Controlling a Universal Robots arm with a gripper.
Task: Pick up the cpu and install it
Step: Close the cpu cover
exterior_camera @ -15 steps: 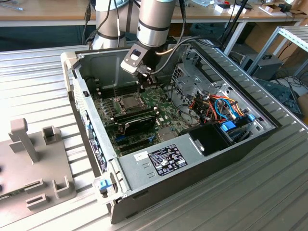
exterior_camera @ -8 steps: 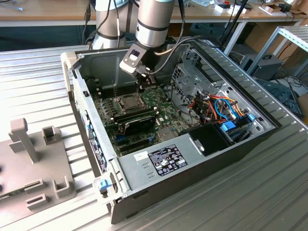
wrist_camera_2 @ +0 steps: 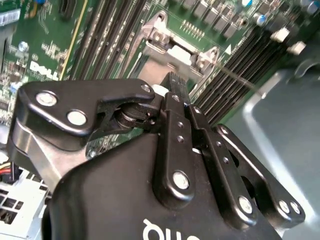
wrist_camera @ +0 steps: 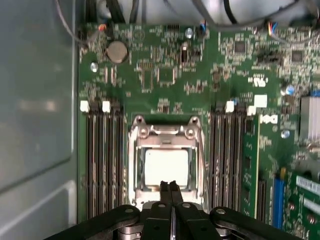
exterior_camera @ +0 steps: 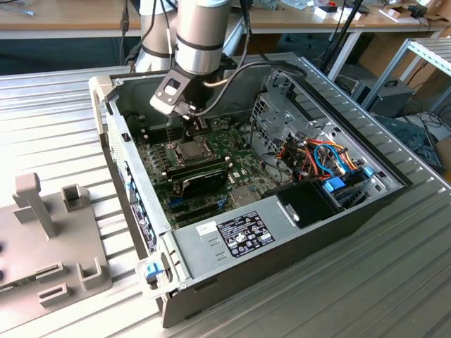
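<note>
The cpu (wrist_camera: 166,167) is a pale silver square lying flat inside the socket's metal frame (wrist_camera: 134,165) on the green motherboard. In the exterior view the cpu (exterior_camera: 192,150) sits in the middle of the open computer case, just beyond the long black expansion card (exterior_camera: 201,176). My gripper (wrist_camera: 170,189) hangs above the socket's edge with its two thin fingers pressed together and nothing between them. The gripper (exterior_camera: 198,129) points down into the case, and its tips (wrist_camera_2: 176,80) hover close over the socket frame.
Memory slots (wrist_camera: 102,160) flank the socket on both sides. A metal drive cage (exterior_camera: 282,120) with coloured cables stands to the exterior view's right, and the power supply (exterior_camera: 232,236) lies in front. A grey fixture (exterior_camera: 42,239) sits outside the case on the left.
</note>
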